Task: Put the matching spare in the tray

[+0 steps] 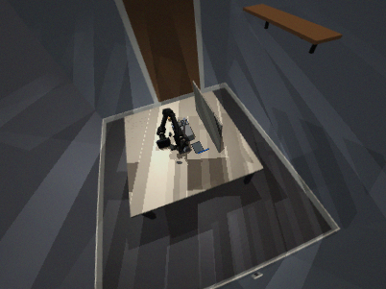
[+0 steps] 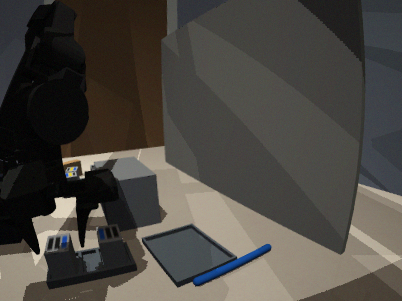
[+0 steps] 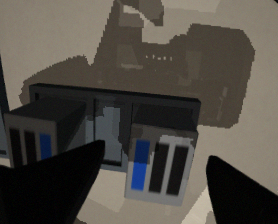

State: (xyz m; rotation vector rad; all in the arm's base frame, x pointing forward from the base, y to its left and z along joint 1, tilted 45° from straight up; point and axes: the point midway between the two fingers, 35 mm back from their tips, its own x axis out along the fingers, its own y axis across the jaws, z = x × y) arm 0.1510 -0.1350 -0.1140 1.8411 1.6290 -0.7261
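On the table (image 2: 300, 279), taking the dark rack (image 2: 90, 266) as the landmark and reading the exterior view from left to right: the black arm (image 2: 40, 129) fills the left edge, its jaws (image 2: 55, 234) hanging point-down over the rack's left half. The jaws are part-open and grip nothing; one finger (image 2: 81, 224) comes down between the two spares and the other sits outside the left one.

The left spare (image 2: 59, 244) stands in the rack's left end, showing two dark bars and one blue. The right spare (image 2: 108, 235) stands at the rack's right end, a blue bar on its face; in the wrist view (image 3: 157, 167) it reads dark, dark, blue.

Behind the rack sits a grey box (image 2: 131, 191), with a small blue-and-yellow-marked block (image 2: 72, 171) behind that to the left. Right of the rack lies the flat tray (image 2: 187, 251), holding nothing, with a blue rod (image 2: 232, 265) along its near-right edge. A tall grey panel (image 2: 265, 114) rises beyond the tray.
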